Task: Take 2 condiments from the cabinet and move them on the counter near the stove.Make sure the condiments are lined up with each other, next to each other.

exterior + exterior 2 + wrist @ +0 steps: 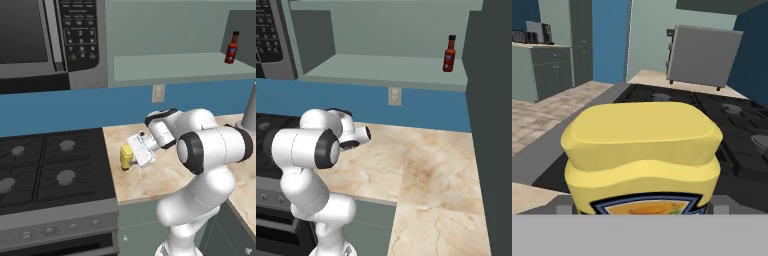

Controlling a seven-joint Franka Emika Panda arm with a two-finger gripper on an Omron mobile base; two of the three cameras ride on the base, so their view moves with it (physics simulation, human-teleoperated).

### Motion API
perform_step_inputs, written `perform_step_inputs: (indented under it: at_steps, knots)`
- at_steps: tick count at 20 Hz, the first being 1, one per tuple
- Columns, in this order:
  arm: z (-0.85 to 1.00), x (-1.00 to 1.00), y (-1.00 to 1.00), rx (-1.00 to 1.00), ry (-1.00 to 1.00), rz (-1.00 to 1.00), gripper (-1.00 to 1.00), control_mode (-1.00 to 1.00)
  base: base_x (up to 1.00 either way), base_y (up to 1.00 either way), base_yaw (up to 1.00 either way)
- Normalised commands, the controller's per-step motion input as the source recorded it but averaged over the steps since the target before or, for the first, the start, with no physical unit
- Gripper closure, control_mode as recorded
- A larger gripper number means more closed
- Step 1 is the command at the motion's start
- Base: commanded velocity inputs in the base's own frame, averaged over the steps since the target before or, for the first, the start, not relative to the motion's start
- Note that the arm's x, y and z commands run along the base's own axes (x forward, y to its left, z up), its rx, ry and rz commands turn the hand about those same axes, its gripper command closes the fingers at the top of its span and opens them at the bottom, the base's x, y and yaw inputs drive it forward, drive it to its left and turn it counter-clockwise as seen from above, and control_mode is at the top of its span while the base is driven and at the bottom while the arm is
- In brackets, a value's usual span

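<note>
While jaws gape, mustard bottle (125, 156) sits between gripper (131, 156) fingers (upright)

Black-and-silver microwave (50, 40) with keypad, blue backsplash (60, 110), white wall outlet (158, 93), grey toaster (704, 56)

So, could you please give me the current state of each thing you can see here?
Mustard: upright on the counter beside the stove, between the hand's fingers.
Hot sauce: upright on the cabinet shelf.
Hand: around the mustard, jaws wide.
Microwave: door shut.
</note>
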Motion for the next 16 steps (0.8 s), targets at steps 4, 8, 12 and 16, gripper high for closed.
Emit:
perform_step_inputs:
  at_steps: [4, 8, 12, 16]
  knots:
    - [-0.09, 0.01, 0.00, 0.00, 0.00, 0.00, 1.00, -1.00, 0.00, 0.00, 0.00]
    - [-0.07, 0.04, 0.00, 0.00, 0.00, 0.00, 1.00, -1.00, 0.00, 0.00, 0.00]
    - [-0.12, 0.05, 0.00, 0.00, 0.00, 0.00, 1.00, -1.00, 0.00, 0.00, 0.00]
    - [-0.14, 0.02, 0.00, 0.00, 0.00, 0.00, 1.00, -1.00, 0.00, 0.00, 0.00]
